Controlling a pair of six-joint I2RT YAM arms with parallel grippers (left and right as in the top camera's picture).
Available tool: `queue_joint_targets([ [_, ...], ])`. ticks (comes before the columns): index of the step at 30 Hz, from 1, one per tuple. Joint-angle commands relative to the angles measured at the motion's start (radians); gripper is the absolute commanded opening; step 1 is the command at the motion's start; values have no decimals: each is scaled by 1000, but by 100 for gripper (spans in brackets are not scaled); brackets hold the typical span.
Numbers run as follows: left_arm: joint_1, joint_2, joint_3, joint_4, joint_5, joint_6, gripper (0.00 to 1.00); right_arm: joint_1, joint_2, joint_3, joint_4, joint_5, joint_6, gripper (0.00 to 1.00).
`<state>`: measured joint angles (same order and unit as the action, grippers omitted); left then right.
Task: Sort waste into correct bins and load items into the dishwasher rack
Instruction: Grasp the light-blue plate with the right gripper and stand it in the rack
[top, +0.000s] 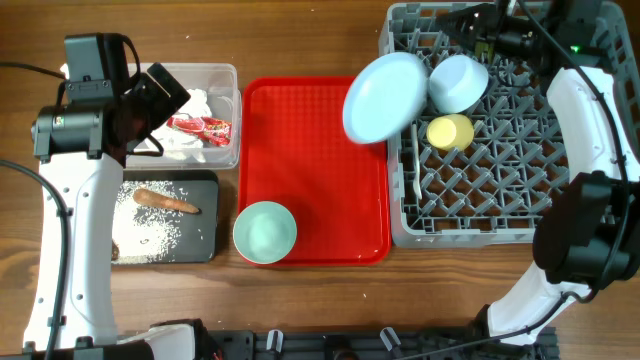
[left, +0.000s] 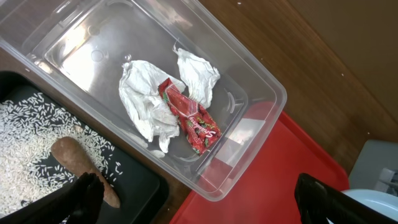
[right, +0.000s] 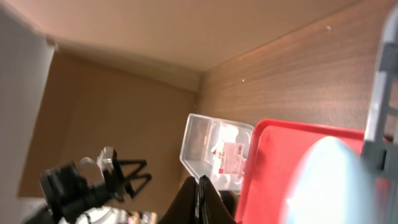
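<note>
Closest to the lens, the right claw (right: 200, 180) shows its black fingers pressed tight together; the overhead view places it above the far edge of the dishwasher rack (top: 490, 190). That grey rack fills the table's right side, from the far right corner down toward the near edge. Beside it, mid-table, lies the flat red serving tray (top: 320, 170). At the far left stands the clear plastic tub (top: 225, 75), and the black tray (top: 200, 240) sits just nearer, toward the near left corner.

A pale blue plate (top: 385, 95) is tipping over the rack's left rim, overhanging the red tray. Behind it the pale blue bowl (top: 458, 82) rests tilted inside the rack, with the yellow cup (top: 450, 131) on its side just beside it. A mint-green bowl (top: 265, 232) stands upright at the red tray's near left corner.

Crumpled white napkins (left: 146, 99) and the red wrapper (left: 189, 115) lie touching in the tub. A brown sausage scrap (top: 165, 201) lies among rice grains (left: 25, 124) in the black tray.

Wide open, the left claw (left: 196, 180) hangs over the tub's near edge.
</note>
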<state>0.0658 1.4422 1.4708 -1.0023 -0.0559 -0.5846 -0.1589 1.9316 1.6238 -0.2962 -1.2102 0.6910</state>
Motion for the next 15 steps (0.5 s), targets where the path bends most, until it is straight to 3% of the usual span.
queue_joint_targets([
  [1,5,-3,1,2,-16,5,100,-2,10,3,5,109,119,4],
  [5,5,-3,1,2,-16,5,100,41,8,3,-10,-25,-72,4],
  [7,5,-3,1,2,-16,5,100,101,-7,3,-81,3,-180,5],
  [10,5,-3,1,2,-16,5,100,316,-44,3,-271,372,-381,16],
  [12,5,-3,1,2,-16,5,100,525,-40,3,-348,719,-439,35],
  [15,5,-3,1,2,-16,5,100,773,-37,1,-396,1133,-455,57],
])
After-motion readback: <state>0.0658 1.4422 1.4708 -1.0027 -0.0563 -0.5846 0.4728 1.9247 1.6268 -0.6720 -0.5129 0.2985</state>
